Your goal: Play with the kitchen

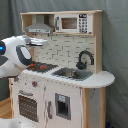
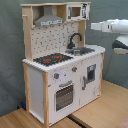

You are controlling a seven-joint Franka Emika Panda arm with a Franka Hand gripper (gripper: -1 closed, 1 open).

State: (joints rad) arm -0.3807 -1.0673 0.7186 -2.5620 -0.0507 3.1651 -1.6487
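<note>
Hand (image 2: 94,26) hovers beside the kitchen (image 2: 60,65), apart.

Above the kitchen's (image 2: 60,70) sink (image 2: 82,50), open room is bounded by the faucet (image 2: 74,39) and microwave (image 2: 75,11) overhead.

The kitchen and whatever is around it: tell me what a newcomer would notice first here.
The kitchen dominates both exterior views: a tall toy of pale wood and white panels standing on a wooden floor. Its black-red hob and curved black faucet stand out on the counter, with a small microwave up top. The white robot arm comes in from the first exterior view's left, lower than the grey hood.
</note>
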